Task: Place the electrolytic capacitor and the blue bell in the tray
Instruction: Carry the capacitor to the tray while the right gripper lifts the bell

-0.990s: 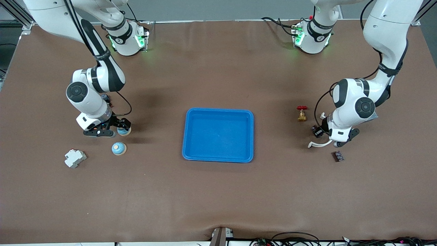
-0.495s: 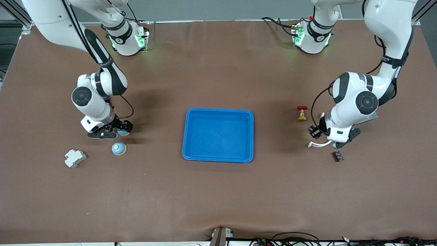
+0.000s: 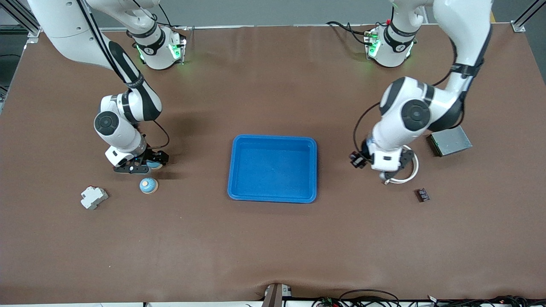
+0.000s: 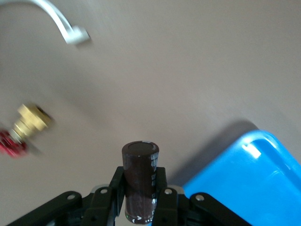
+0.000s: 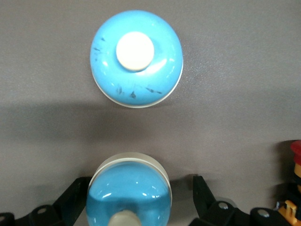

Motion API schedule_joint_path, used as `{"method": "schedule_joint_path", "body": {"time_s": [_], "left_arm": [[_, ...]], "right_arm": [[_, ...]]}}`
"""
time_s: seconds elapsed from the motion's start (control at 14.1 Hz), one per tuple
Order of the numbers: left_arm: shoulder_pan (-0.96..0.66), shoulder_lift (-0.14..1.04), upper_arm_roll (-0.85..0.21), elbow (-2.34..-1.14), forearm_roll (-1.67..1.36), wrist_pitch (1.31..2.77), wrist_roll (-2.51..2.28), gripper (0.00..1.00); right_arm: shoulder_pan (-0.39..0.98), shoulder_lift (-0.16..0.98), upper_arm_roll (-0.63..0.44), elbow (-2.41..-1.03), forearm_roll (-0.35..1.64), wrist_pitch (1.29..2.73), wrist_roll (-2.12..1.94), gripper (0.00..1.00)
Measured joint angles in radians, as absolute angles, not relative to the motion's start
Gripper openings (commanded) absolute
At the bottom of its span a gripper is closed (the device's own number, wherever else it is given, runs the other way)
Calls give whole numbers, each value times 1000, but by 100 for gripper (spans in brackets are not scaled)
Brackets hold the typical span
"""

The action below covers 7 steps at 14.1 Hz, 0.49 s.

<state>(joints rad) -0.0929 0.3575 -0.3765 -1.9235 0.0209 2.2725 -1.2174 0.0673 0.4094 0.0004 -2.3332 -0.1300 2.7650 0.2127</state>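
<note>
Holding the dark capacitor tight in its jaws, the left gripper hung over the table beside the empty blue tray. The right gripper had its jaws wide around one blue bell; nothing was in the tray yet.

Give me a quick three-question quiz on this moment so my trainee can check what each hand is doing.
1. True or false: the tray has nothing in it.
2. The left hand grips: A the brass valve, B the electrolytic capacitor, C the grey box.
3. Fill in: the open fingers of the right hand stand on either side of a ___.

Key: 1 true. 2 B. 3 blue bell; a second bell sits free, nearer the front camera.
</note>
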Motion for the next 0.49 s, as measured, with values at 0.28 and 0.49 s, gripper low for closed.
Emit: {"method": "schedule_joint_path", "body": {"time_s": [0.28,0.49], "left_arm": [[-240,480,-374,-1805,21,2273,-1493,0],[-302,572,-371,-1755,22,2273,-1616,0]], "right_arm": [[69,397,9,-2310,-130,2699,236,0],[72,391,48,-2265,-130,2606,326,0]]}}
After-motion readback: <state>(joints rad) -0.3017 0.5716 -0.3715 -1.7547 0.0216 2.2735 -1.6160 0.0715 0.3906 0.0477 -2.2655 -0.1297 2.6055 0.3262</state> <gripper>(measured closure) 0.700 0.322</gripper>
